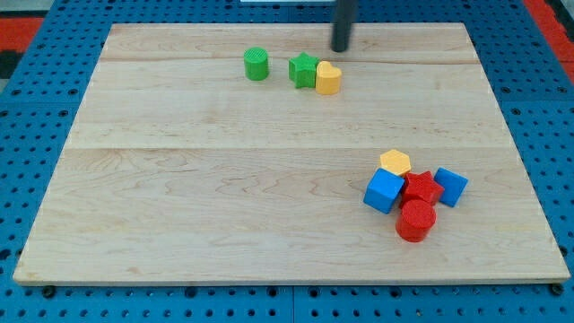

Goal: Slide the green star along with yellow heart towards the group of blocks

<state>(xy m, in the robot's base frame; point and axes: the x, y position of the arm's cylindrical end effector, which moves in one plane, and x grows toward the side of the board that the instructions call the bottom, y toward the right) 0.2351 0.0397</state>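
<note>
The green star [304,70] and the yellow heart [328,78] sit touching each other near the view's top middle of the wooden board. My tip [341,48] is just above and slightly right of the yellow heart, a short gap away. The group of blocks lies at the view's lower right: a yellow hexagon [395,162], a blue cube [384,191], a red star [421,187], another blue cube [450,187] and a red cylinder [416,221], all packed together.
A green cylinder [256,64] stands alone left of the green star. The wooden board [224,179] rests on a blue perforated base [36,135]. The board's top edge runs close behind my tip.
</note>
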